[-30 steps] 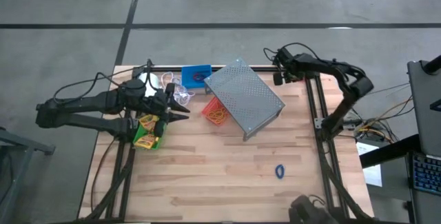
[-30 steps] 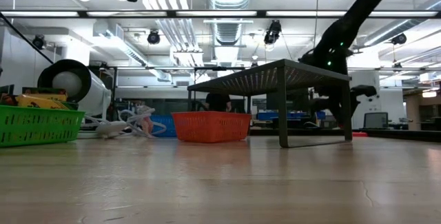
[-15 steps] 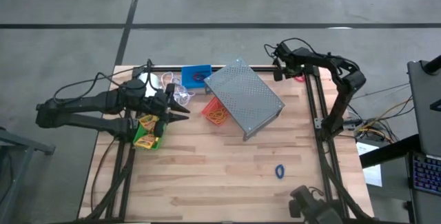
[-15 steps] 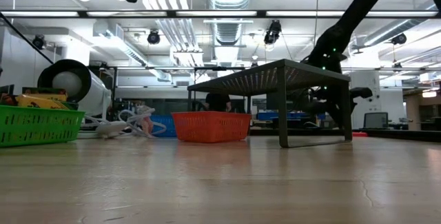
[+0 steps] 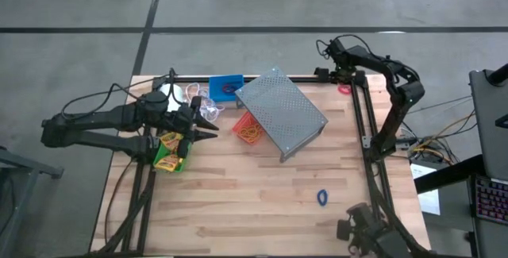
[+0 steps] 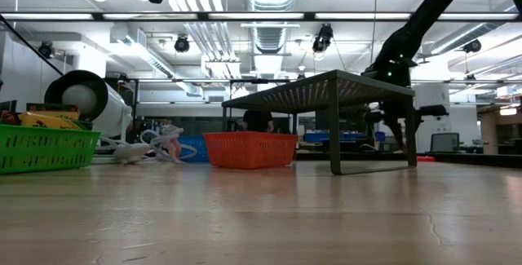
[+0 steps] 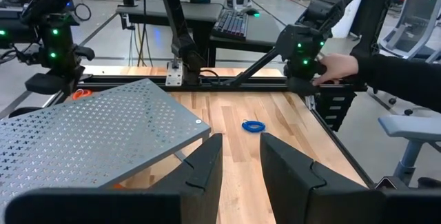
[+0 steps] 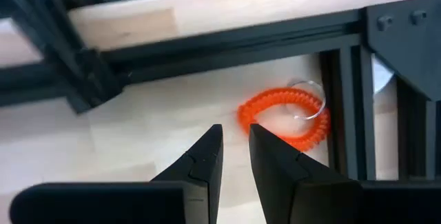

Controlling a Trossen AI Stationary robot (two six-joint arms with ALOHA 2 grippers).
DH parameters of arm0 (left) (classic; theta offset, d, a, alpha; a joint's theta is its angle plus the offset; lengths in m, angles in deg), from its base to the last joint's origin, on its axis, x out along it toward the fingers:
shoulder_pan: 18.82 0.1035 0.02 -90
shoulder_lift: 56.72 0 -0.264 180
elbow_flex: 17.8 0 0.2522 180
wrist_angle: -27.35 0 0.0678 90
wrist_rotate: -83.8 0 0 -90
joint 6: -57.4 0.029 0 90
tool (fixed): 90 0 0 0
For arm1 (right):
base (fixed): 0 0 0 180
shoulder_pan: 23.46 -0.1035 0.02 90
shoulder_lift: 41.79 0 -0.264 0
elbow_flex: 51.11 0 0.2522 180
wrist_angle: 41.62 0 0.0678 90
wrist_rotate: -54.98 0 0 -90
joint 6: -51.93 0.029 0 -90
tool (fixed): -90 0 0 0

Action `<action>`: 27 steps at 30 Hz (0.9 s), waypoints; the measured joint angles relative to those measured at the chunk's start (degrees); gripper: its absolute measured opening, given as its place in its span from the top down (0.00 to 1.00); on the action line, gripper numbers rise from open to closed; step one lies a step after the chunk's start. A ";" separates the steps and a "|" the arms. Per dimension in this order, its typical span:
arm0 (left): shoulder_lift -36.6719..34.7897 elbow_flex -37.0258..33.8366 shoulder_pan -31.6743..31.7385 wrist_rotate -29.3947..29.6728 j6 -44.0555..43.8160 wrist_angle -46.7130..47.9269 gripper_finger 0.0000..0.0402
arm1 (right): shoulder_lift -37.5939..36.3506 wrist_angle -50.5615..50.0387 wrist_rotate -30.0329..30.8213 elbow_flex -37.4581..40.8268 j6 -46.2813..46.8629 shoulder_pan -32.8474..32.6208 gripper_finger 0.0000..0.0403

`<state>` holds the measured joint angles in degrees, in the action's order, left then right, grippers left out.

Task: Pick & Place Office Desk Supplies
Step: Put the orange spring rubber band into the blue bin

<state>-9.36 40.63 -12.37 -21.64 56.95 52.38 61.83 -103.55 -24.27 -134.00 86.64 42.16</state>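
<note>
My right gripper [image 8: 233, 136] hovers over the red ring band [image 8: 284, 116] at the table's far right corner, fingers narrow, holding nothing. My left gripper [image 7: 238, 156] waits narrow and empty by the green bin [image 5: 168, 159]. Farther off the blue ring band [image 5: 322, 198] lies loose: both bands seem left to place

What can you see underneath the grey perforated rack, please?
A red-orange bin sits partly under the grey rack, yellow bits showing in its exposed half. Whatever lies farther beneath stays hidden from above.
</note>
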 joint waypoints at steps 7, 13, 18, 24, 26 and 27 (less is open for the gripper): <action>0.00 0.00 0.00 0.15 0.00 0.00 0.74 | 0.02 0.62 0.05 0.00 1.45 0.01 0.83; 0.00 0.00 0.00 0.15 -0.15 0.00 0.74 | 0.02 0.95 0.04 0.00 1.69 0.10 0.83; 0.00 0.00 0.00 0.15 -0.13 -0.02 0.74 | 0.00 0.76 -0.13 0.00 -4.38 -1.03 0.83; 0.00 0.00 0.00 0.15 -0.13 -0.05 0.74 | 0.01 -0.98 -0.30 -2.37 -8.92 -2.46 0.83; 0.00 0.00 0.00 0.15 -0.12 -0.07 0.74 | 0.02 -3.86 -0.13 -4.27 -10.32 -2.76 0.83; 0.00 0.00 0.00 0.15 -0.12 -0.07 0.74 | 0.02 -5.59 0.67 -5.46 -12.68 -2.81 0.83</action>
<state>-9.36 40.63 -12.37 -21.49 56.83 52.32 61.85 -109.14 -23.60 -139.46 73.96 39.34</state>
